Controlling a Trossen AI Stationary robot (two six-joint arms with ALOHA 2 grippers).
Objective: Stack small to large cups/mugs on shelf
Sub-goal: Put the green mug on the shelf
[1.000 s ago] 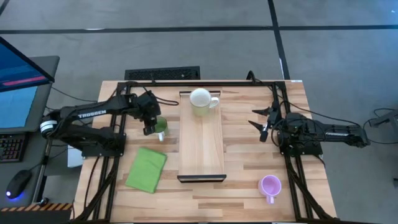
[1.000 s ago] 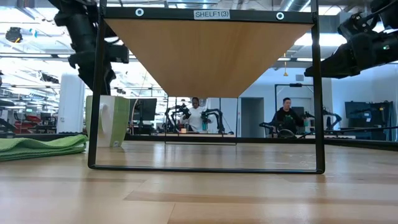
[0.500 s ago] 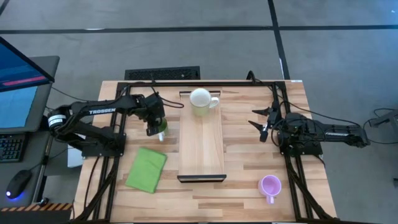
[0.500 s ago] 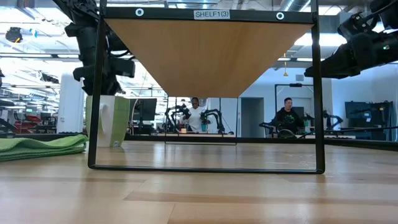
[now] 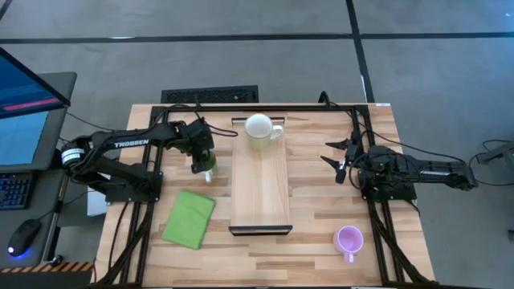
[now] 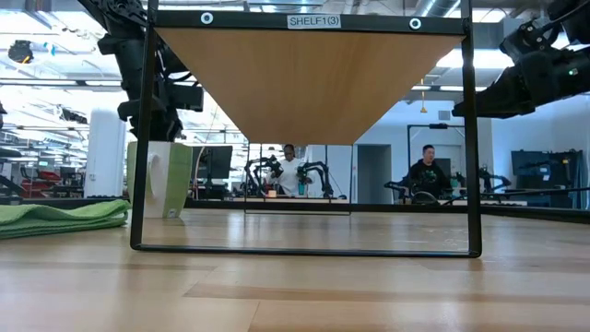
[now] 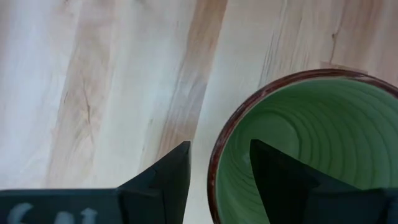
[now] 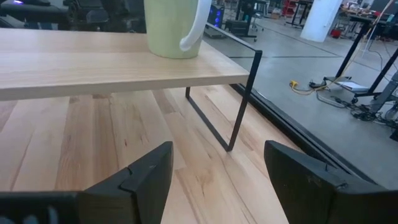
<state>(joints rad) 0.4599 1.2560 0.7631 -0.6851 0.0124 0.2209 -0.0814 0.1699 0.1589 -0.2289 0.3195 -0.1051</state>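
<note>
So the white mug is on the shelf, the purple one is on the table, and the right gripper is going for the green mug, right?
Not quite: the left gripper is at the green mug, its fingers straddling the rim in the left wrist view. The right gripper waits beside the shelf.

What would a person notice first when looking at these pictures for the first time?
First, the left gripper down over the green mug beside the shelf, its fingers open astride the mug's rim. Next, the white mug alone at the far end of the shelf. Then the purple mug near the table's front right corner, and the right gripper waiting open to the right of the shelf.
</note>
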